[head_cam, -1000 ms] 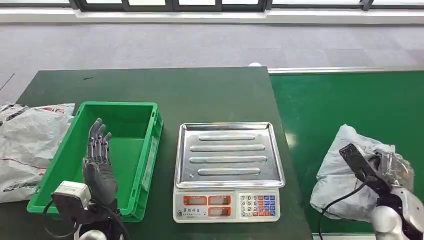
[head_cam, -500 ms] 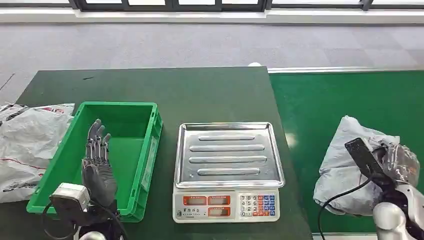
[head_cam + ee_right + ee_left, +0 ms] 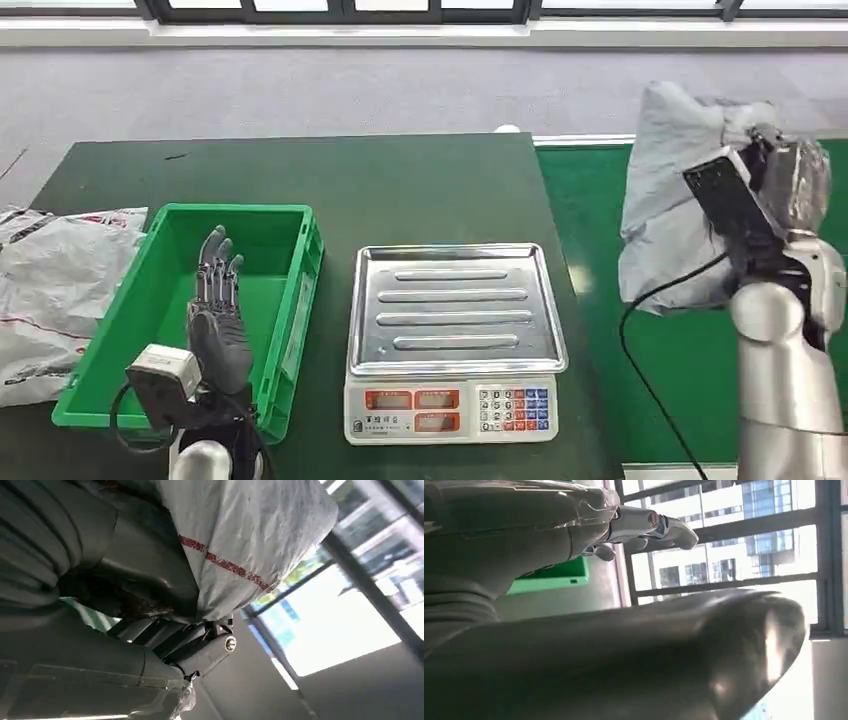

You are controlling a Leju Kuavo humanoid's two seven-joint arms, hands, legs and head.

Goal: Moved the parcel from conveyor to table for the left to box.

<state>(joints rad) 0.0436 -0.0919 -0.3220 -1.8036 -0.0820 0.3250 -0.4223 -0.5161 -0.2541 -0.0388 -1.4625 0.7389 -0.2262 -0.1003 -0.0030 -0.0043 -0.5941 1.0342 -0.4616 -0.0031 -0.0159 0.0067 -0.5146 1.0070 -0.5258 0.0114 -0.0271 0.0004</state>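
Grey plastic mailers (image 3: 55, 290) lie crumpled at the left edge of the head view, on the dark green table (image 3: 400, 190), and just to their right we see the green crate (image 3: 290, 300) that will serve as the box. Our left hand (image 3: 220, 320) hovers over the crate's near end, lower left of the frame, fingers straight and apart with nothing between them; in the left wrist view that hand (image 3: 644, 527) likewise reaches out bare toward the windows. At centre frame stands the weighing scale (image 3: 455, 345), its steel tray bare, its keypad facing us. Further right the bright green conveyor (image 3: 600, 210) runs along the table's edge. At the upper right our right hand (image 3: 775, 190) grasps the parcel (image 3: 665, 210), a grey bagged bundle held up in the air, well clear of the belt; in the right wrist view the parcel (image 3: 250, 535) shows a red stripe and sits wrapped against the palm, with the hand (image 3: 150, 610) clenched round its lower folds. We judge the pick from the conveyor done and the carry only begun: the parcel hangs above the belt side, not yet over the table. What is left, as we read it, is to swing it leftward, set it down on the table or the scale tray, let go, and leave the boxing to the left hand waiting by the crate.
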